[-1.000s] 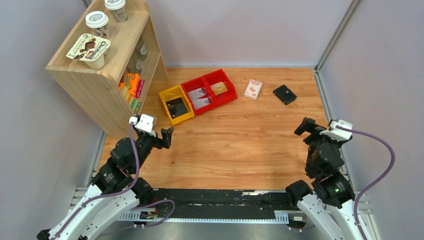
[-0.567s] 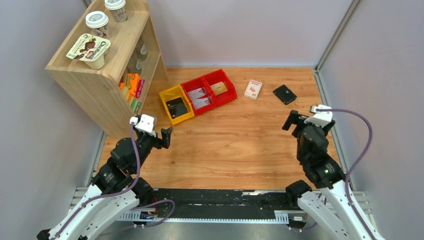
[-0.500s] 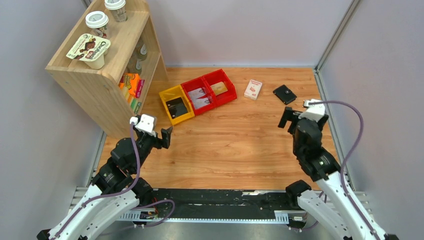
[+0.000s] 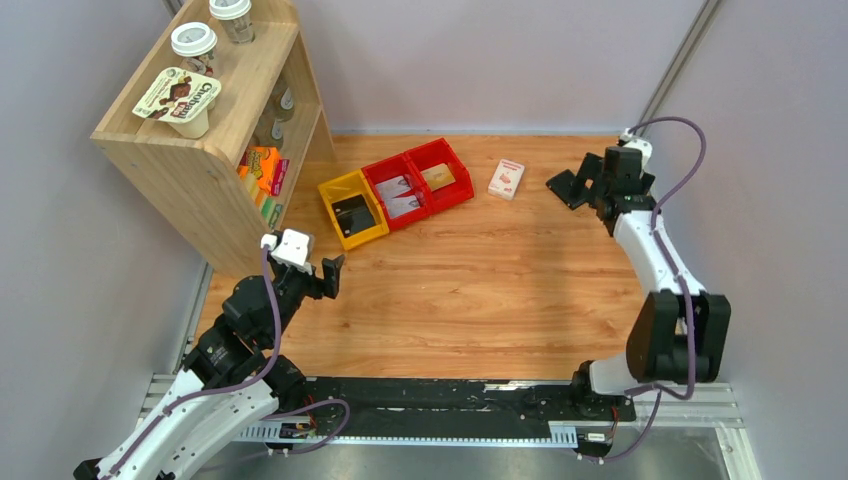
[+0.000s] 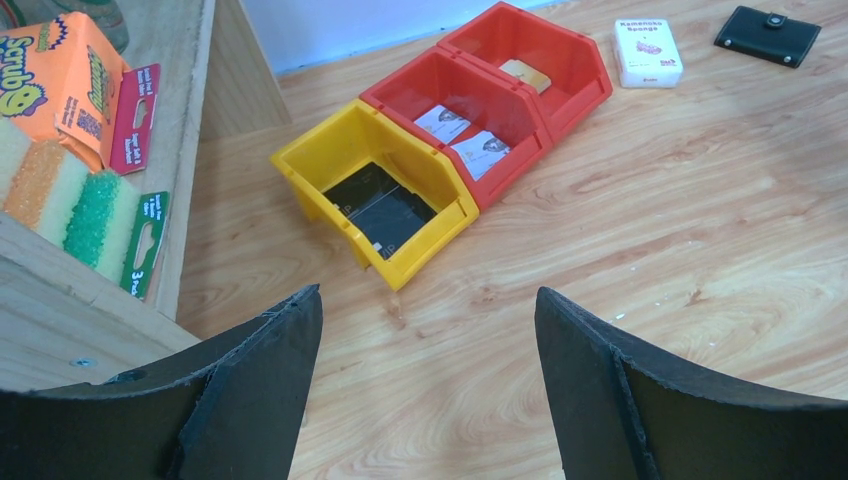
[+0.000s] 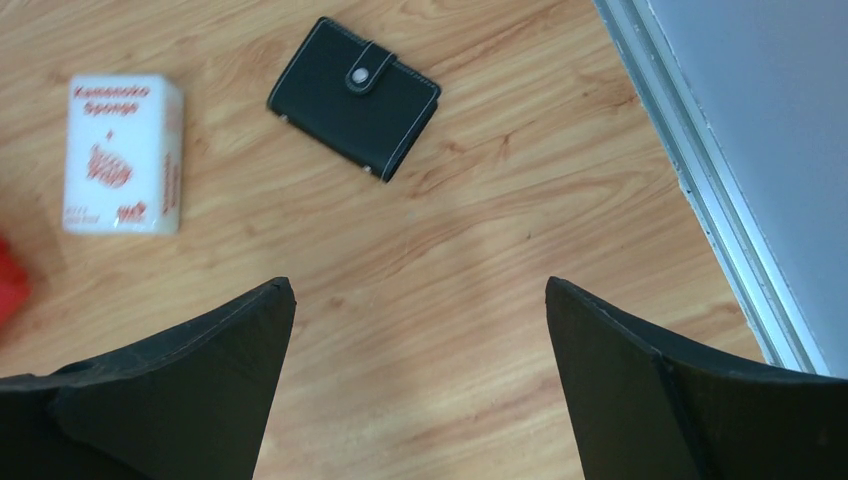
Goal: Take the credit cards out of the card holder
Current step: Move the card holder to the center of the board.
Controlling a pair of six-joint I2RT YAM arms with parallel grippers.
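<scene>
Lying folded flat: black card holder [image 6: 354, 98], tab [image 6: 362, 68] snapped, seemingly pale-stitched; both jaws spread wide, empty

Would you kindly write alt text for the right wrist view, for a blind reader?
A closed black card holder, its tab snapped shut, lies on the wooden table ahead of the open right gripper; a white sponge box sits apart beside it.

card holder [image 6: 353, 98] right of box [image 6: 122, 154], bins [image 5: 512, 172] left
</scene>
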